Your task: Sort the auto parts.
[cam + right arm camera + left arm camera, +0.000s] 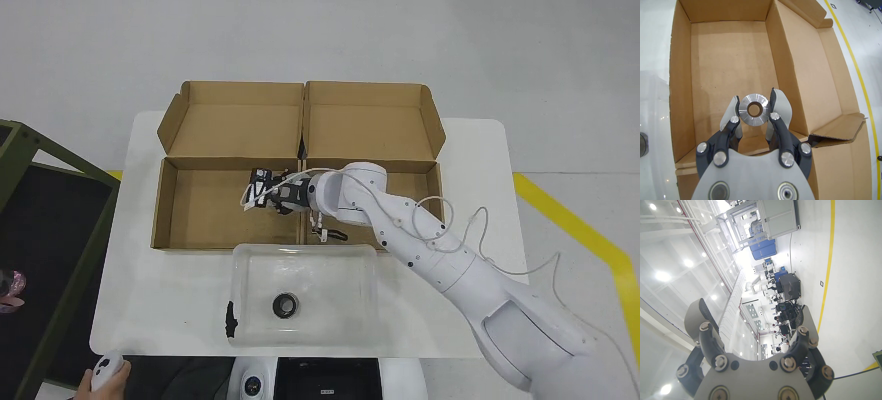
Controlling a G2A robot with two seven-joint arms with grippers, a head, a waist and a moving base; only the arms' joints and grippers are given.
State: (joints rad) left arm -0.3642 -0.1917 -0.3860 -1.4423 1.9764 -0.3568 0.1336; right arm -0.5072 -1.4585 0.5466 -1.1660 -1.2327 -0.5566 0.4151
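Note:
A shiny metal ring (761,116) with a round hole sits between the fingers of my right gripper (754,106), which is shut on it. The gripper hangs over the bare floor of the left cardboard box (730,56), near the wall it shares with the right box. From above, the right gripper (263,190) is over the left box (200,212) at its right side. A dark ring part (287,305) lies in the clear plastic bin (350,262) at the table's front. My left gripper (753,309) is open, holds nothing and points up into the room.
The right cardboard box (410,190) stands against the left one, both with flaps up at the back. A small black connector hangs from my right arm's wrist over the right box's front left corner. A dark green cart (40,240) stands left of the white table (140,290).

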